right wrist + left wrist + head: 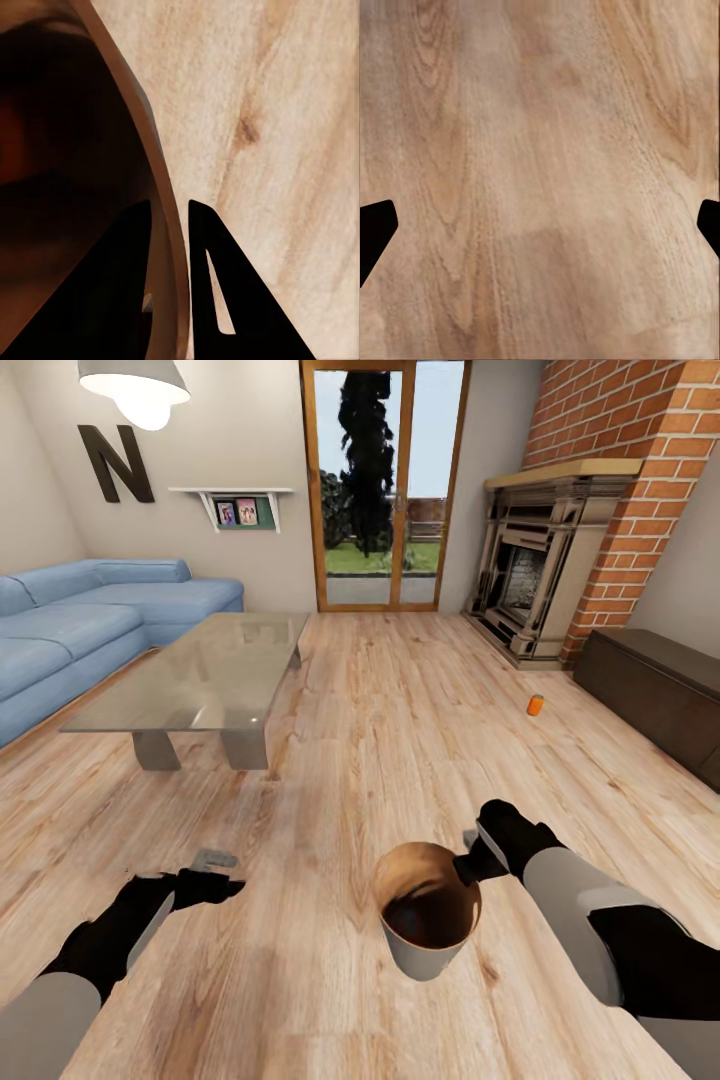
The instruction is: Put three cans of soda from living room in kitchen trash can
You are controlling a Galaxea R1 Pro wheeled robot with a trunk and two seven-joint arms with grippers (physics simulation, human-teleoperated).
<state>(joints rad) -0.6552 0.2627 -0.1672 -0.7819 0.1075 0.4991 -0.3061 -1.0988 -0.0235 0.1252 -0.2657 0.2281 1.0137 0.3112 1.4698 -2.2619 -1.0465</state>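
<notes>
The bin rides along in the living room.
Right end effector (171,262) pinches the trash can (428,913) rim, low middle. Left end effector (540,232) is spread, empty. Orange can (535,705), right side on the floor, looks light and slippery; grab its sides.

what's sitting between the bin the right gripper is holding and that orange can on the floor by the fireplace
Nothing visible. The right gripper grips the trash can by its rim, and only bare wood floor lies between it and the orange can. The coffee table stands off to the left.
</notes>
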